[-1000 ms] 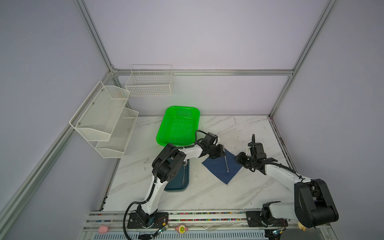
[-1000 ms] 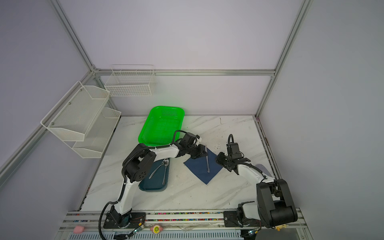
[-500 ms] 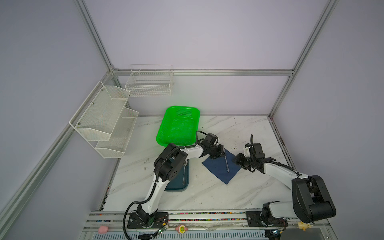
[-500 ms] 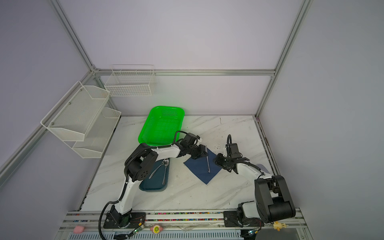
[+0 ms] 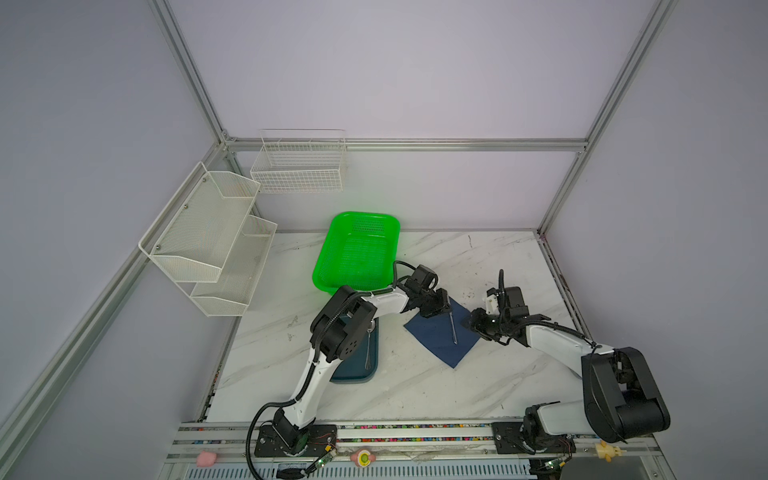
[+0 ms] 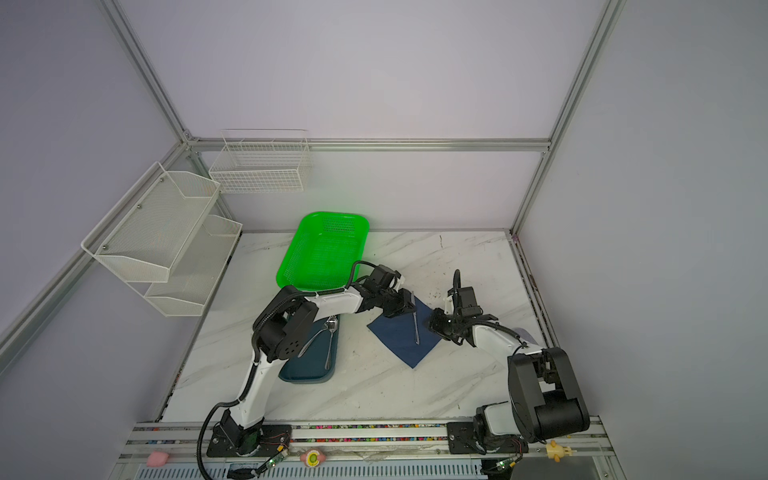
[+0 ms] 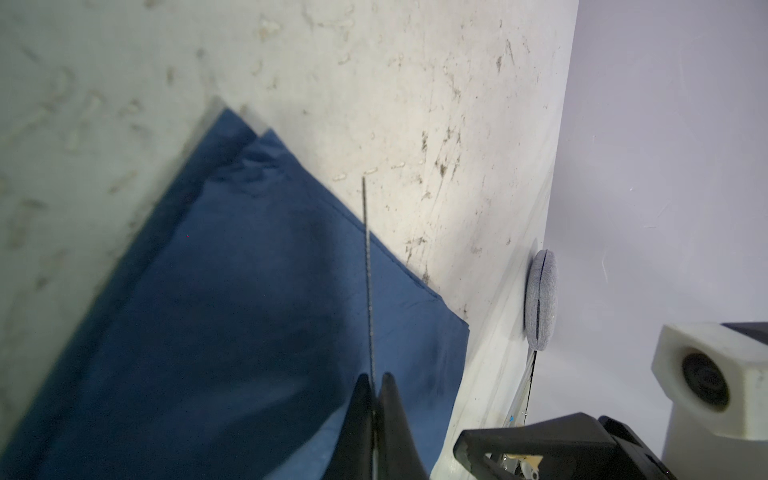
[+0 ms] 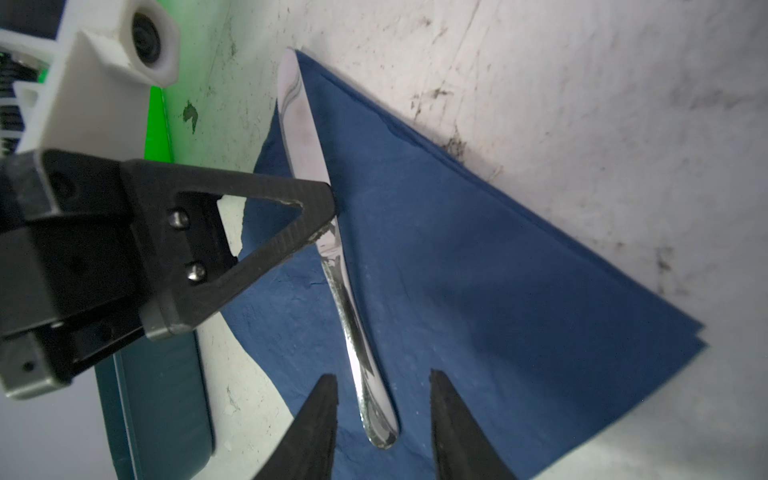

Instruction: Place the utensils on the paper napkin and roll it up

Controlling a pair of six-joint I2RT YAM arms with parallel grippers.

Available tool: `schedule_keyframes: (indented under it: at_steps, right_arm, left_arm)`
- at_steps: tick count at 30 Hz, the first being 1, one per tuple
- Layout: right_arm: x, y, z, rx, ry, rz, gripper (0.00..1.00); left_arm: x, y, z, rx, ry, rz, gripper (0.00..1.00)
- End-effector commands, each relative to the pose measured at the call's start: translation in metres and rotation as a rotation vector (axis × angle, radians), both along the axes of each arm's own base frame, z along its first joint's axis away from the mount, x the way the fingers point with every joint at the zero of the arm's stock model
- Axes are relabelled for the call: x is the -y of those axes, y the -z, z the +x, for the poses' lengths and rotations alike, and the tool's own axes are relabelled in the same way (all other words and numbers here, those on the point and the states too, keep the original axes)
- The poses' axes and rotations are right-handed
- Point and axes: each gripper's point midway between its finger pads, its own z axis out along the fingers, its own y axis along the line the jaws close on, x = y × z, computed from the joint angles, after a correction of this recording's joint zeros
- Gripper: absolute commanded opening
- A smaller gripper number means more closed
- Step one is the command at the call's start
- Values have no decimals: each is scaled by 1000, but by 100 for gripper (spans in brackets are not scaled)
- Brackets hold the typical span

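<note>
Knife [image 8: 345,299] clamped in my L gripper [image 7: 376,380], pinched around mid-length, seen edge-on in L wrist view. Knife runs across navy napkin [image 8: 478,291]. Napkin flat on marble table [image 5: 415,390], right of teal tray [image 6: 305,376]. My R gripper [image 8: 382,374] parted, fingers either side of knife handle end, gap both sides, no contact. Other two utensils [image 6: 328,353] lie in tray.

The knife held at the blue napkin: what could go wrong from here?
The left tool pinches the knife standing on edge, so on release it may flop askew on the napkin. The right tool, open astride the knife's end, could snag and drag that thin sheet.
</note>
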Motion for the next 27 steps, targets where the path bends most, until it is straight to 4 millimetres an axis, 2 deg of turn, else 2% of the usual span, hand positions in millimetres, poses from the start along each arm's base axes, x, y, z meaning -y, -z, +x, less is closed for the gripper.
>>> schedule_keyframes:
  at_steps: [1, 6, 20, 23, 27]
  right_arm:
    - [-1, -5, 3, 4, -15, 2, 40]
    - [1, -4, 1, 5, -9, 2, 40]
    - [1, -5, 1, 6, -9, -3, 40]
    - [1, -3, 0, -1, -11, -4, 40]
    - [1, -2, 0, -2, -11, -3, 40]
  left_arm:
    - [13, -31, 19, 71, 13, -45, 0]
    - [9, -17, 19, 43, -6, -8, 2]
    - [-2, -9, 24, 31, -70, 39, 7]
    - [-4, -7, 25, 21, -92, 43, 14]
    - [-4, -5, 24, 17, -94, 43, 15]
